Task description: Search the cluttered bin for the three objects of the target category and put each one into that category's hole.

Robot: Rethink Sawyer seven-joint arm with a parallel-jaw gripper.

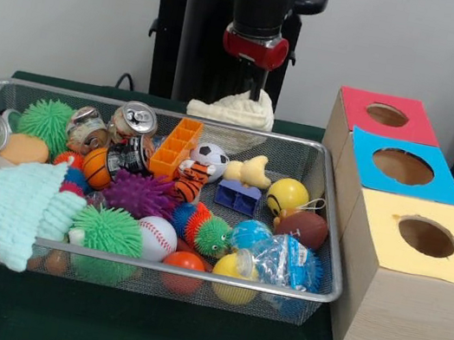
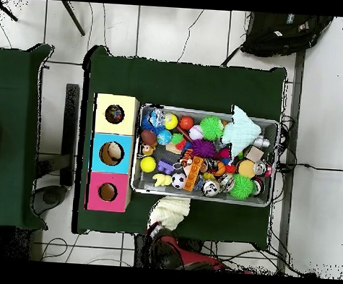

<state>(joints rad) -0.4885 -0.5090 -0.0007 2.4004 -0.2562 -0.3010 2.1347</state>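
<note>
The wire mesh bin (image 1: 191, 275) sits in the middle of the green table, full of toys; it also shows in the overhead view (image 2: 203, 198). My gripper (image 1: 256, 96) hangs just behind the bin's far rim, shut on a cream knitted cloth (image 1: 230, 111). In the overhead view the cloth (image 2: 170, 211) lies outside the bin on the robot's side. The yellow-surround hole (image 1: 426, 237) tops the nearest wooden box to the right of the bin. In the overhead view a dark round thing shows inside this hole (image 2: 114, 114).
A blue-surround hole (image 1: 403, 167) and a red-surround hole (image 1: 387, 115) stand behind the yellow one. The bin holds several balls, spiky balls, drink cans (image 1: 134, 118), an orange block (image 1: 175, 148) and a mint knitted cloth (image 1: 19, 204) draped over its left front rim.
</note>
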